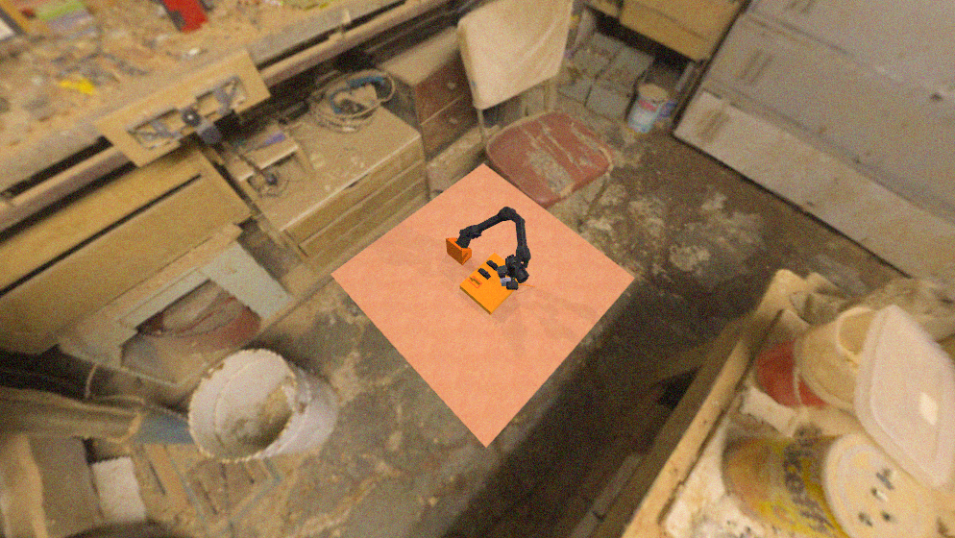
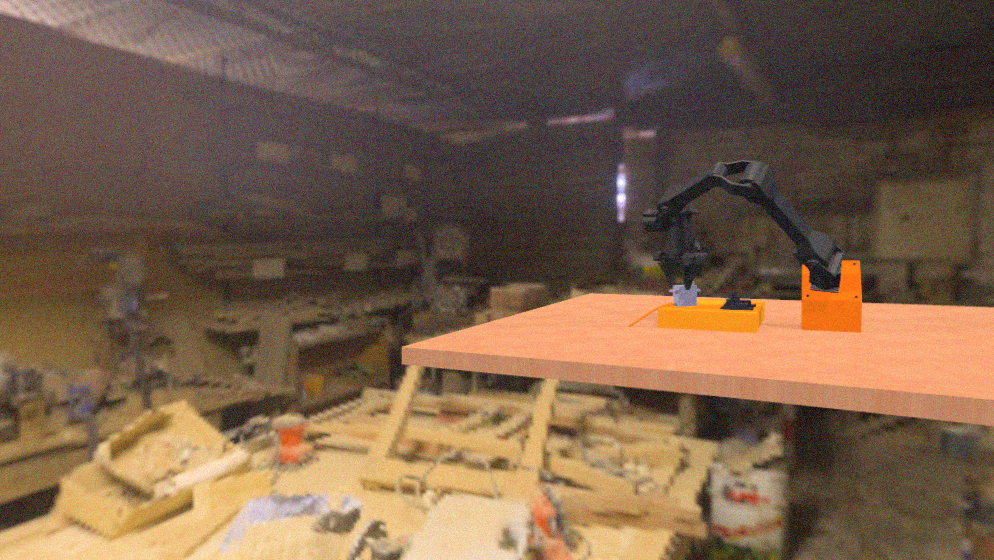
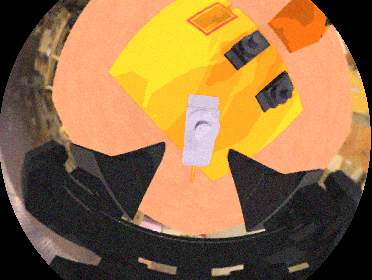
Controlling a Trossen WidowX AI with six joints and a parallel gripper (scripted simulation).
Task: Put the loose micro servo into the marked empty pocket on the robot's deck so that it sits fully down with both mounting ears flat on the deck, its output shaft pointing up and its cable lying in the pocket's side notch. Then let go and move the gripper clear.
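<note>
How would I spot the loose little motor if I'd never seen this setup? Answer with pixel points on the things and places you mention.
Find the black arm and look at the yellow-orange block (image 1: pixel 491 301) (image 2: pixel 709 320) (image 3: pixel 150 60) beneath its claw (image 1: pixel 507 279) (image 2: pixel 681 283) (image 3: pixel 196 150). The motor (image 1: pixel 505 281) (image 2: pixel 685 296) (image 3: pixel 200 142) stands on top, near one corner. It's pale grey-lilac, while the two motors set in the block are black.

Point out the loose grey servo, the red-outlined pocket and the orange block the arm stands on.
Loose grey servo (image 2: pixel 685 295) (image 3: pixel 201 137): exterior and wrist views, its body.
Red-outlined pocket (image 1: pixel 475 281) (image 3: pixel 212 18): top and wrist views, its recessed middle.
Orange block (image 1: pixel 457 252) (image 2: pixel 831 314) (image 3: pixel 296 30): top, exterior and wrist views, its side.
</note>
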